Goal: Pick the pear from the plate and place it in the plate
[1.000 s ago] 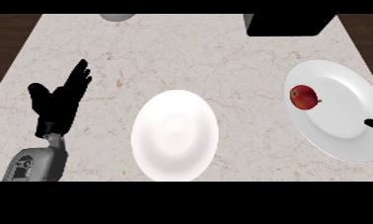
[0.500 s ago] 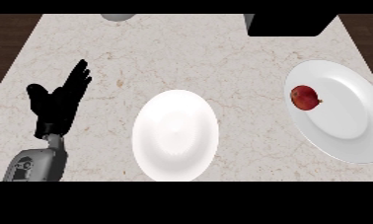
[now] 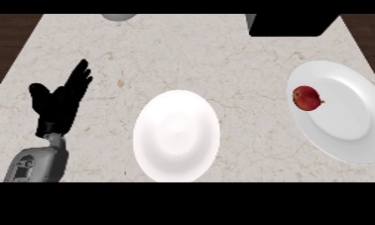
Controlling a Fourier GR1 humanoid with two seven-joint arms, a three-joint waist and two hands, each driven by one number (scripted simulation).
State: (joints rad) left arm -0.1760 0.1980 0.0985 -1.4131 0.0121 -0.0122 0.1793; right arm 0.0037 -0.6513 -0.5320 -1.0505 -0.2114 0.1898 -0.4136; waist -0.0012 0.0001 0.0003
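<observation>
A dark red pear (image 3: 307, 98) lies on the left part of a white plate (image 3: 344, 120) at the right edge of the head view. A second white plate (image 3: 176, 136) with nothing on it sits at the lower middle of the counter. My left hand (image 3: 60, 102) rests open at the left, fingers straight and pointing up, well apart from both plates. No part of my right hand shows.
A black box (image 3: 293, 24) stands at the counter's far right edge. A grey round object (image 3: 118, 17) peeks in at the far edge, left of centre. Dark wood floor shows beyond the counter's left side.
A small dark tip at the right edge, seen on the right plate one second ago, has gone out of view. The left hand and the pear have not moved.
</observation>
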